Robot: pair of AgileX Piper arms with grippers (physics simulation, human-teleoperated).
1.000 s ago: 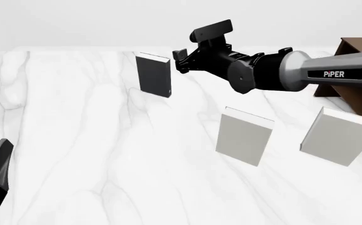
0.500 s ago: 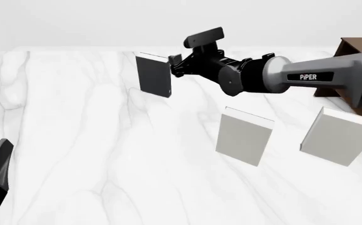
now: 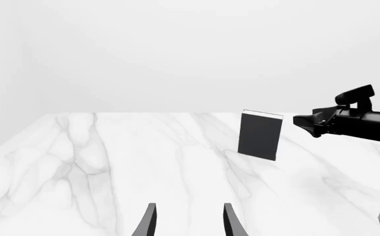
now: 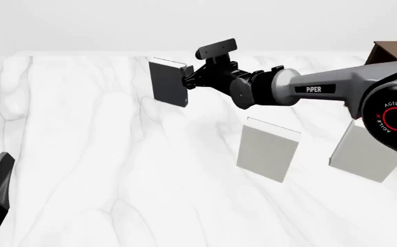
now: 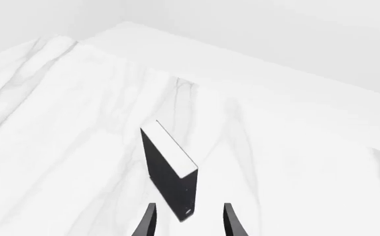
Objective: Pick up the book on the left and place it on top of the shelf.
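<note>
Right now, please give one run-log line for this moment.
phase: approach | right gripper: open, at black book, not closed | left gripper: open, idle | book: upright on table

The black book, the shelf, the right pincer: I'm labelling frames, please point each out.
black book (image 4: 167, 83), front view, dark cover.
shelf (image 4: 391, 54), front view, brown corner at the right edge.
right pincer (image 4: 186, 77), front view, between its fingertips by the book.

The white marbled counter (image 4: 82, 154) lies open across its left and near parts. The upright black hardcover book (image 4: 167, 82) stands far, with the right claw (image 4: 186, 78) close at its right edge. Two upright light grey books (image 4: 267, 149) block the near right, the dark brown wooden shelf (image 4: 391, 51) beyond.
</note>
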